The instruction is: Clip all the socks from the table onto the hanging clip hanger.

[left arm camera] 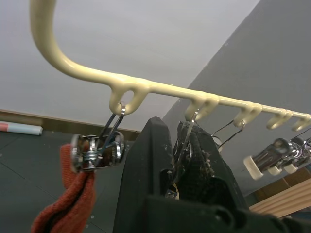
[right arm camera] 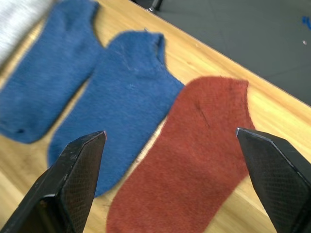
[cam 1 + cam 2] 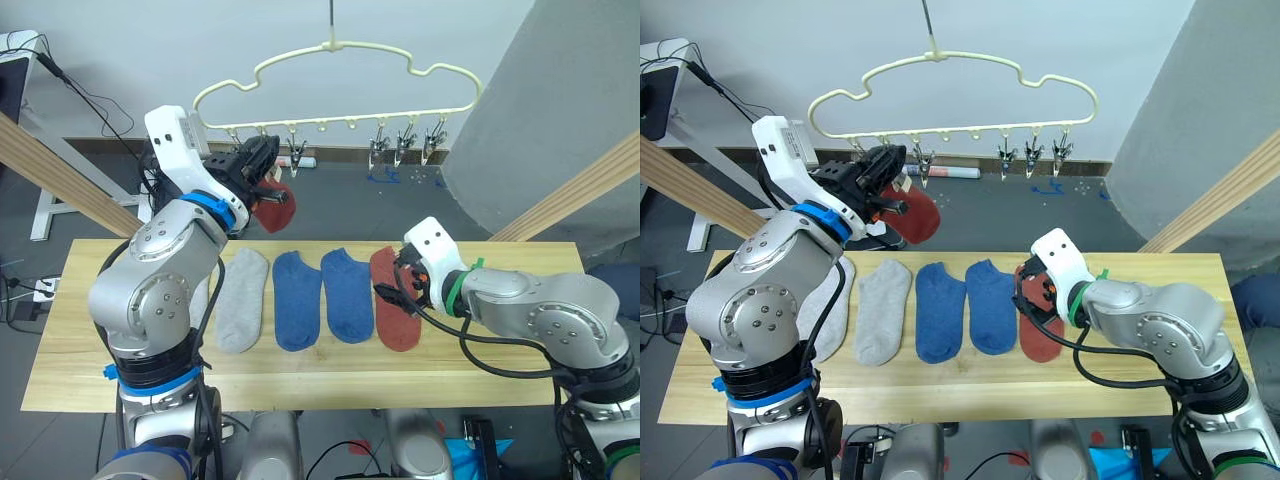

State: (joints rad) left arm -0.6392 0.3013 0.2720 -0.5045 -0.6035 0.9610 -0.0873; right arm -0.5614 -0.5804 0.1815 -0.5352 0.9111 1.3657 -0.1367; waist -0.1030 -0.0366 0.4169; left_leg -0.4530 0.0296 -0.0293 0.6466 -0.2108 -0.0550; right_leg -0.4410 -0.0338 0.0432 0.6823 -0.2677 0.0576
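Table (image 3: 300, 385) of pale planks carries a row of socks: two grey socks (image 3: 242, 300), two blue socks (image 3: 298, 298) (image 3: 347, 294), rust sock (image 3: 393, 300). Clip hanger (image 3: 340, 70) hangs above the far edge. Second rust sock (image 3: 275, 208) dangles from a clip near its left end. Left gripper (image 3: 258, 160) is raised there, jaws closed on the neighbouring clip (image 1: 184, 141). Right gripper (image 2: 170, 160), jaws wide apart, hovers just over the table's rust sock.

White wall (image 3: 420, 30) behind, dark grey floor (image 3: 340, 210), grey curtain (image 3: 560, 110) on right. Two slanted wooden beams (image 3: 60, 175) flank scene. Black cables (image 3: 95, 100) trail down at left.
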